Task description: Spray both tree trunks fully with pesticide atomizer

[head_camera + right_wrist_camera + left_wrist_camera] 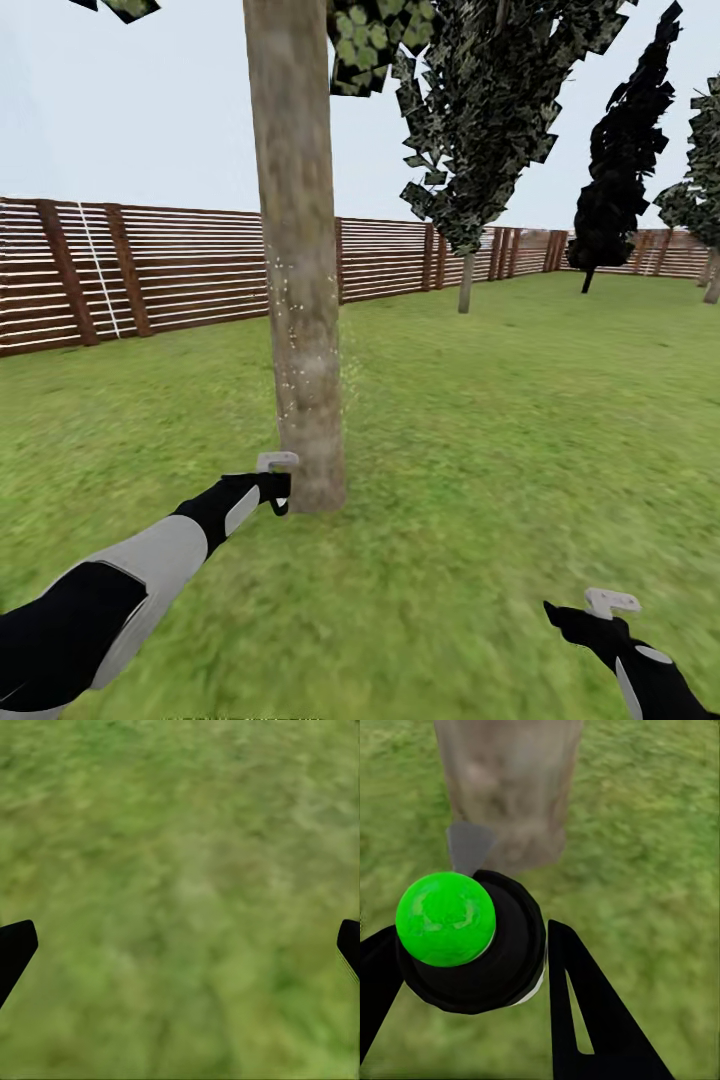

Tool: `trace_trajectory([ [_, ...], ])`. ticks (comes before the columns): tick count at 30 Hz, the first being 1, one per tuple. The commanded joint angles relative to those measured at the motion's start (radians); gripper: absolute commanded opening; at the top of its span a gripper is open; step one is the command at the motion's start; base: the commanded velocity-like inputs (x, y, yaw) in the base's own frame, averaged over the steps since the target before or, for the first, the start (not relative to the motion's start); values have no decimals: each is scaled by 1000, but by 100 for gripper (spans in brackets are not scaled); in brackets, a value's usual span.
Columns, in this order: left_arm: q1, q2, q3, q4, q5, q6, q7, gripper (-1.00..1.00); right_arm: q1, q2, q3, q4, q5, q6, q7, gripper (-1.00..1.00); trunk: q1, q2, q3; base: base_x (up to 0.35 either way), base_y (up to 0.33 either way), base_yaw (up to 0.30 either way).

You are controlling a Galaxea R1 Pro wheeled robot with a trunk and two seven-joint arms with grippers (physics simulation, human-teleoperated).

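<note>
My left gripper point(278, 492) is shut on the pesticide atomizer point(480, 945), a black bottle with a green round end and a grey spray head point(469, 846). It is held in the air in front of the near tree trunk point(300, 300), a thick beige-grey column. Pale specks dot the bark point(287, 330). A second tree point(480, 110) with a slimmer-looking trunk point(466, 282) stands farther back to the right. My right gripper point(600, 612) hangs open over the grass point(180, 870), fingers point(15, 949) wide apart with nothing between them.
A brown slatted fence point(150, 270) runs along the back of the lawn. A near-black thin-trunked tree point(620, 170) stands at the far right, and another trunk point(712, 285) shows at the edge. Open grass point(520, 450) stretches right of the near trunk.
</note>
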Motion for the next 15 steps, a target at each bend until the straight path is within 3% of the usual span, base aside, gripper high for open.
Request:
trace_trajectory([
  [1,0,0,0,0,0,0,0,-100,0,0,0,0,0,0,0,100,0,0,0,0,-322,243],
  [10,0,0,0,0,1,0,0,-100,0,0,0,0,0,0,0,100,0,0,0,105,-319,224],
  [15,0,0,0,0,1,0,0,-100,0,0,0,0,0,0,0,100,0,0,0,173,-312,138],
])
